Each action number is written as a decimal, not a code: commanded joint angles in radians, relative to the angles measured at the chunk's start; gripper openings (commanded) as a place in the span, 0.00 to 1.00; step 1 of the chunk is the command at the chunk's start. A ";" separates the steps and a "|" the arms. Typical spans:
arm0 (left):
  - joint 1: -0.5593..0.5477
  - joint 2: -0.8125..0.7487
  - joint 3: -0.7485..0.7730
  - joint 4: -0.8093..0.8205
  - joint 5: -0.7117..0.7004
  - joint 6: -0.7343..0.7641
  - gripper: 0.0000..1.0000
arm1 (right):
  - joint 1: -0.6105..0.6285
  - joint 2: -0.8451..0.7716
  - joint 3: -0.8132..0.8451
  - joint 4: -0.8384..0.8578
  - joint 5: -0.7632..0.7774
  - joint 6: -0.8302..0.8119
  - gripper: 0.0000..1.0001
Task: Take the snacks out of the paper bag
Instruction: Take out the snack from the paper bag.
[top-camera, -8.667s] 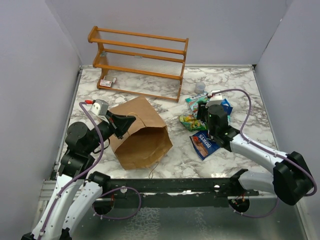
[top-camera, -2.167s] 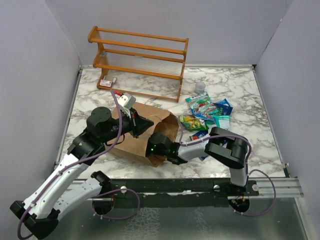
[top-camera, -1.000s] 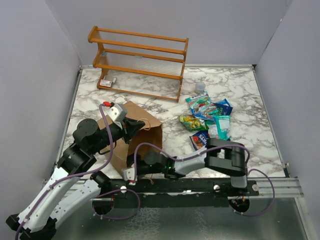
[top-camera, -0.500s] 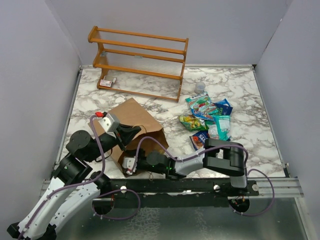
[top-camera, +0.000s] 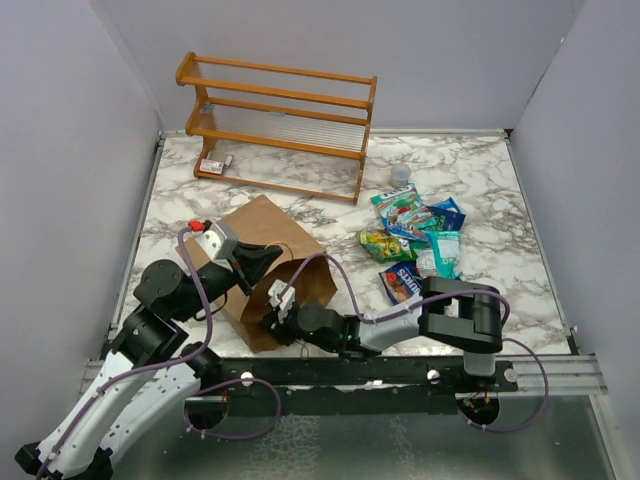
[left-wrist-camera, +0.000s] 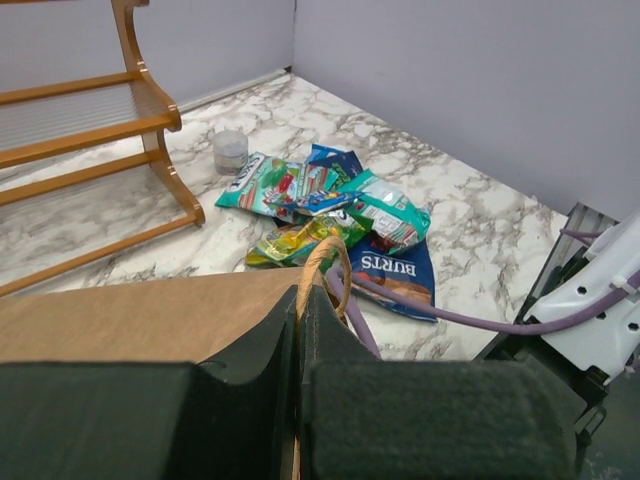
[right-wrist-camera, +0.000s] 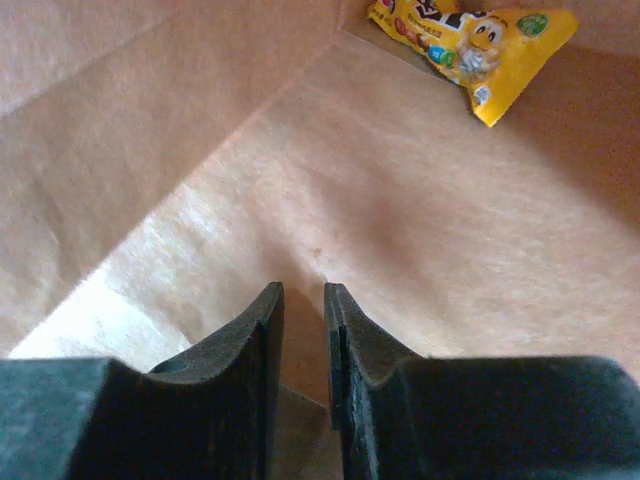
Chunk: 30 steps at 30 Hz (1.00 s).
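**Paper bag of brown kraft (top-camera: 268, 222) pinned at its handle, one yellow packet deep inside**

The bag lies on its side at the lower left of the overhead view, close to the table's near edge. The left gripper (left-wrist-camera: 300, 300) is clamped tight on the bag's twisted paper handle loop (left-wrist-camera: 322, 262).

The right gripper (right-wrist-camera: 303, 290) is inside the bag. Its fingers are a narrow slit apart with nothing between them, just above the paper floor. A glossy yellow candy packet (right-wrist-camera: 465, 35) lies in the far corner, upper right of the right wrist view, well apart from the fingertips.

Outside, a pile of blue, green and teal snack packets (top-camera: 415, 222) and a dark blue pouch (top-camera: 402, 282) sit centre right. Bare white marble tabletop (top-camera: 500, 200) runs from them to the right edge.
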 joint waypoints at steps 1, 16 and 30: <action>-0.002 0.031 0.010 0.084 0.012 -0.026 0.00 | 0.001 0.032 0.054 -0.017 0.044 0.292 0.24; -0.002 0.037 -0.004 0.108 0.080 -0.061 0.00 | -0.080 0.227 0.308 -0.081 0.056 0.452 0.39; -0.002 0.214 0.002 0.271 0.163 -0.114 0.00 | -0.149 0.350 0.412 0.005 -0.213 0.447 0.59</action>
